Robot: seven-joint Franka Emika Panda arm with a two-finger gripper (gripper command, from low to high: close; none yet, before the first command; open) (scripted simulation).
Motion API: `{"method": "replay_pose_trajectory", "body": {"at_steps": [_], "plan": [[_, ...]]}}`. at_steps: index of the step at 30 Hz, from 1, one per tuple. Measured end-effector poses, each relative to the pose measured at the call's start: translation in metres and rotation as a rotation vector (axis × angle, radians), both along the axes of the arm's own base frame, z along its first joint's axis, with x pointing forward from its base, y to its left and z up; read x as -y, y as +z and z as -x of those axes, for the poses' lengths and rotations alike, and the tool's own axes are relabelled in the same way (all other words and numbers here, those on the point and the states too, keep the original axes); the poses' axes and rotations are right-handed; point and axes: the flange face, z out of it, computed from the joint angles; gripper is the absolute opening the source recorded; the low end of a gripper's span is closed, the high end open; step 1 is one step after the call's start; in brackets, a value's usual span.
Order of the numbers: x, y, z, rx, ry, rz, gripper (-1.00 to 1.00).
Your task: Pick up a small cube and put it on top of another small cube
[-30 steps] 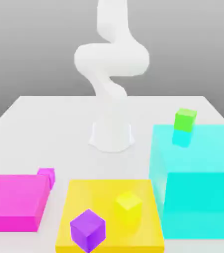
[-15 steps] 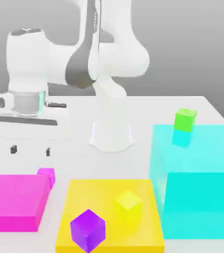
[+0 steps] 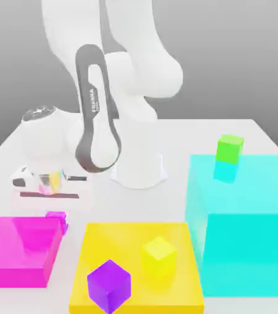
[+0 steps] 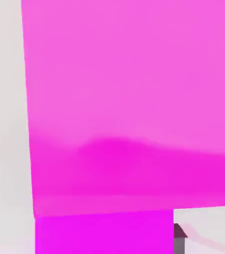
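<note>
Your gripper (image 3: 56,214) is down at the flat magenta block (image 3: 21,250), its jaws drawn narrow on the small magenta cube (image 3: 56,221) — one fingertip (image 4: 180,244) lies against the cube's side. You have that cube right by the block's far corner on the exterior view's right, toward the worktop's (image 3: 184,141) left edge in that view. The yellow cube (image 3: 159,257) sits on the yellow slab (image 3: 110,242) — the green cube (image 3: 229,149), on the cyan block (image 3: 248,190).

In the exterior view, a pale, evenly lit tabletop (image 3: 184,132) reaches back toward twelve o'clock, where a smooth grey backdrop (image 3: 227,61) rises
</note>
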Motion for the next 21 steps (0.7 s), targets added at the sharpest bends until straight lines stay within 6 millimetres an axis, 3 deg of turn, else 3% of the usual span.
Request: {"method": "replay_pose_trajectory", "body": {"at_steps": [10, 16, 21], "plan": [[0.006, 0.06, 0.004, 0.003, -0.024, -0.003, -1.0], [-0.019, 0.094, -0.086, -0.004, 0.012, 0.009, -1.0], [-0.053, 0.129, -0.163, -0.003, -0.005, 0.011, -1.0]]}}
